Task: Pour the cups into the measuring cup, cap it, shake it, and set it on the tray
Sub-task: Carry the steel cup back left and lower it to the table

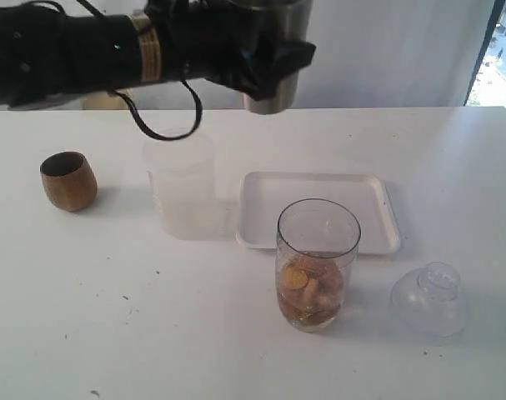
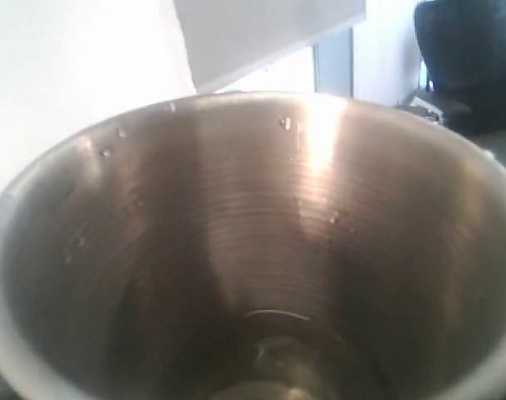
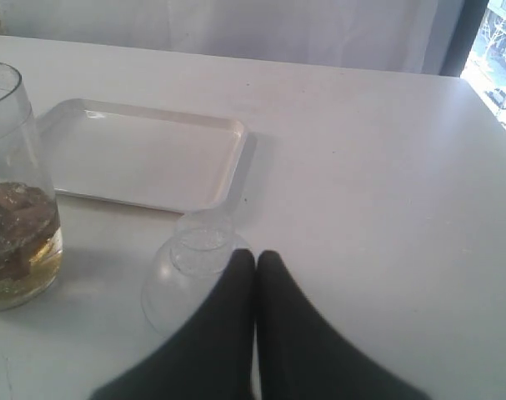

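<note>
The copper-brown cup [image 1: 68, 180] stood upright, low and well away from the left gripper [image 1: 268, 60]. We judged it light, rounded and smooth, best pinched across the belly under the rim. The frosted tub [image 1: 182, 187] stood nearer, below that gripper. The left gripper itself was spread wide around the brushed-steel tumbler [image 1: 272, 102], held high above the table [image 1: 111, 333]. The tumbler's inside looked empty but for droplets. Below it, toward the right gripper [image 3: 255, 260], lay the white tray [image 1: 319, 187], bare, with the measuring cup [image 1: 317, 250] just beside its near rim, part filled with brownish pieces and liquid. We reckoned its clear wall stiff but slick and its base heavy, so a hold at mid-height would suit. The clear domed cap [image 1: 429, 298] lay at the right gripper's tips; its fingers were pressed together, holding nothing, and we could not tell whether they touched the cap. The table was white and faintly speckled, with a pale curtain [image 1: 386, 50] behind and daylight at a window [image 1: 504, 58].
</note>
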You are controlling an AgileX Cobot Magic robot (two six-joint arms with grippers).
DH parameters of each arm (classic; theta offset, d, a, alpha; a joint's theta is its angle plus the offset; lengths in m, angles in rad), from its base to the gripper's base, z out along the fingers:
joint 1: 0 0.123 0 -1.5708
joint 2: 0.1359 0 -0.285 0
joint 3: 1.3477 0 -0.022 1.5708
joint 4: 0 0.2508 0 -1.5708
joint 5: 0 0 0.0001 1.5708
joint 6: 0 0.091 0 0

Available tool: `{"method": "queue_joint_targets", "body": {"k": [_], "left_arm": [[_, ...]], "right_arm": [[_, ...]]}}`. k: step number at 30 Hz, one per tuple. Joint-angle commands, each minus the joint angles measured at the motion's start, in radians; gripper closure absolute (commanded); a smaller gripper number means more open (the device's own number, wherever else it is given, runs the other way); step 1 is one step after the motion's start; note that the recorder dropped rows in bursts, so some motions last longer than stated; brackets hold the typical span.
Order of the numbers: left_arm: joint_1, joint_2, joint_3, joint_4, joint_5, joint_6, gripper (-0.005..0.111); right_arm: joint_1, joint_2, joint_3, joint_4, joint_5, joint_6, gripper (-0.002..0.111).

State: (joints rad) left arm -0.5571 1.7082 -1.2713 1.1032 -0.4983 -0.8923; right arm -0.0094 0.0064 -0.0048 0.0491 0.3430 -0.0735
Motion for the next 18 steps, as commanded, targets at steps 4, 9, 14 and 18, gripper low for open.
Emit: {"method": "queue_joint_targets", "body": {"k": [4, 9, 14, 18], "left_arm": [[0.167, -0.151, 0.095, -0.003, -0.001, -0.105, 0.107], [0.294, -0.213, 0.176, -0.008, 0.002, -0.100, 0.107], [0.397, -0.235, 0.239, -0.023, -0.005, -0.094, 0.107], [0.480, -0.260, 0.347, -0.100, -0.007, -0.012, 0.107]], "right_arm": [[-0.002, -0.006, 0.005, 0.001, -0.007, -0.001, 0.108], [-0.002, -0.006, 0.005, 0.001, -0.007, -0.001, 0.108], [-0.002, -0.006, 0.005, 0.001, -0.007, -0.001, 0.108], [-0.002, -0.006, 0.005, 0.001, -0.007, -0.001, 0.108]]}}
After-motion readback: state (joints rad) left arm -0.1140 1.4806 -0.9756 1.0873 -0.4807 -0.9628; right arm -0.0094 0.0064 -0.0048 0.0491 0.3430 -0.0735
